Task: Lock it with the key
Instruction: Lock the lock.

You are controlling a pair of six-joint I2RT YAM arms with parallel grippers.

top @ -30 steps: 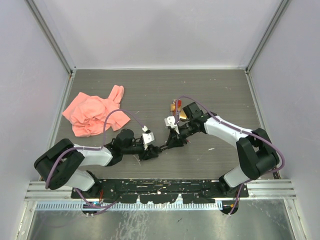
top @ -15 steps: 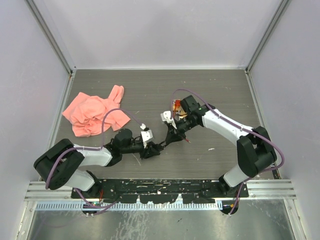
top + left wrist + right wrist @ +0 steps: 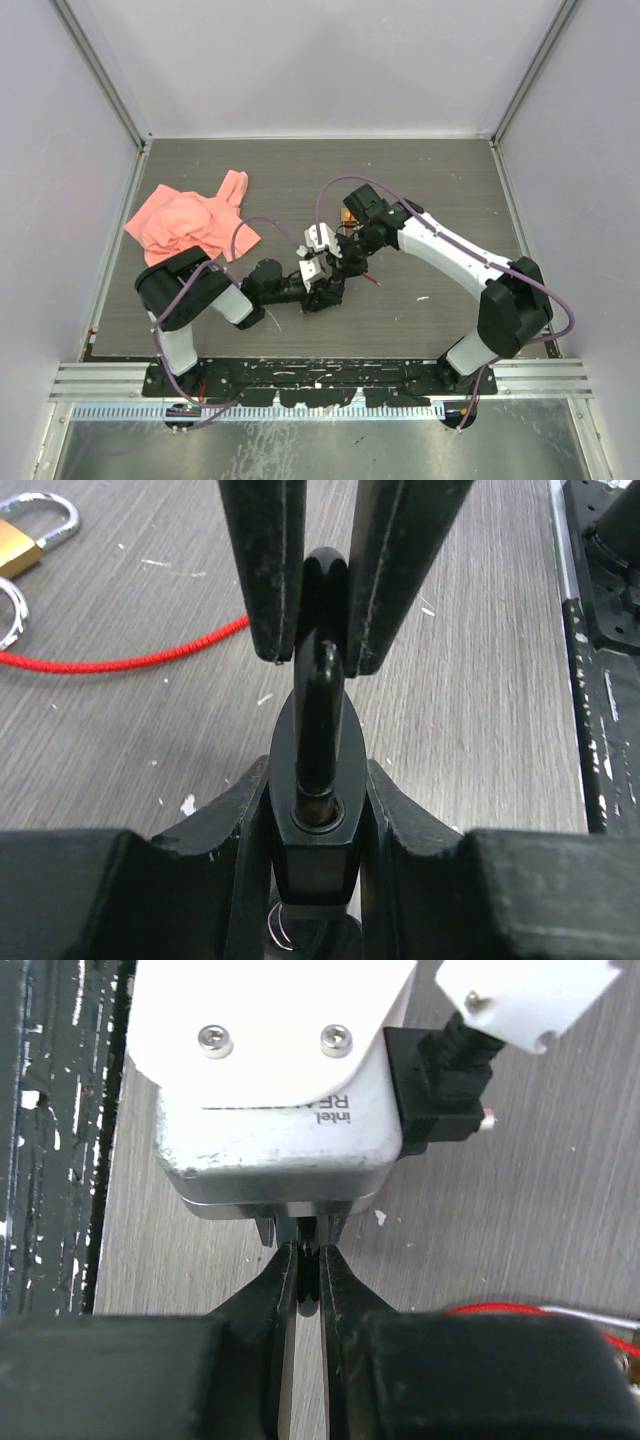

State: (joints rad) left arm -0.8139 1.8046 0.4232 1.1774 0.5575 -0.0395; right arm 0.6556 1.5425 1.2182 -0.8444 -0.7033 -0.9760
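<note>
Top external first: both arms meet near the middle of the table (image 3: 450,180). My left gripper (image 3: 325,293) points in from 9 o'clock. My right gripper (image 3: 337,270) meets it from 1 o'clock, and the tips look to be touching. From up here I cannot make out what sits between them. A pink cloth (image 3: 190,225) lies crumpled well apart, at 10 o'clock of that meeting point. A red cord (image 3: 372,281) lies just beside the grippers at 3 o'clock. A small brass padlock (image 3: 347,214) sits near the right wrist at 1 o'clock.

Left wrist view: my own two fingers (image 3: 238,815), at 6 o'clock, are clamped on the body of the black padlock (image 3: 312,825). It stands end-on with its shackle (image 3: 318,705) pointing to 12. The right claw's two fingers (image 3: 260,560) hang in from 12 o'clock and pinch the top bend of the shackle, one on either side, touching it. The brass padlock lies flat on the table at 10 o'clock, with the red cord running below it toward the centre. A bit of thin wire loop (image 3: 280,927) shows under the black body.

Right wrist view: my right fingers are drawn together on a thin black bar, the shackle, at centre frame. Directly beyond, at 12 o'clock, is the left wrist's white camera housing (image 3: 270,1090). The red cord shows at 4 o'clock.
</note>
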